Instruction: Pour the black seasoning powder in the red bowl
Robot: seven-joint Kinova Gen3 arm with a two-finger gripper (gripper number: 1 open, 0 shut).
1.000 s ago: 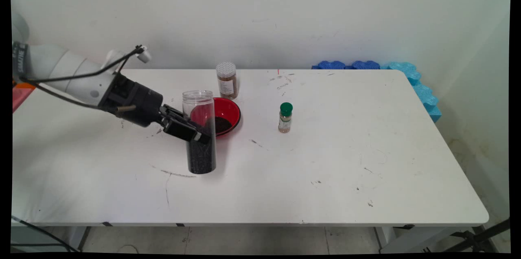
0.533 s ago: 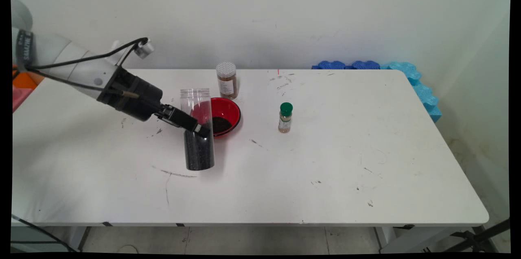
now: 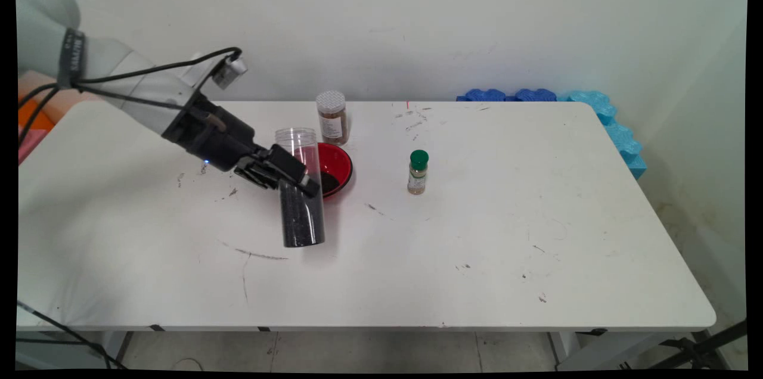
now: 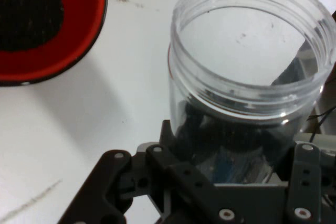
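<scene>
The gripper (image 3: 292, 179) is clamped around the middle of a tall clear jar (image 3: 301, 188), its 2 fingers closed against the jar's sides, as the hand view shows with the linkage hugging the jar (image 4: 247, 98) from below. The jar is open at the top, about half full of dark grains, and leans slightly, its mouth tipped toward 11 o'clock and its base toward 5 o'clock; whether the base touches the table (image 3: 506, 236) or hangs just above it cannot be told. Just behind the jar, at 1 o'clock from it, sits a red bowl (image 3: 334, 164) with a dark heap inside. A brown spice jar (image 3: 332, 118) stands at 12 o'clock from the bowl, and a small green-capped bottle (image 3: 418, 172) stands at 3 o'clock, well apart. With no lid on, more tilt could spill grains onto the table, and the smooth wall could slip through the fingers if the grip is weak; a swing toward 1 o'clock could knock the bowl.
</scene>
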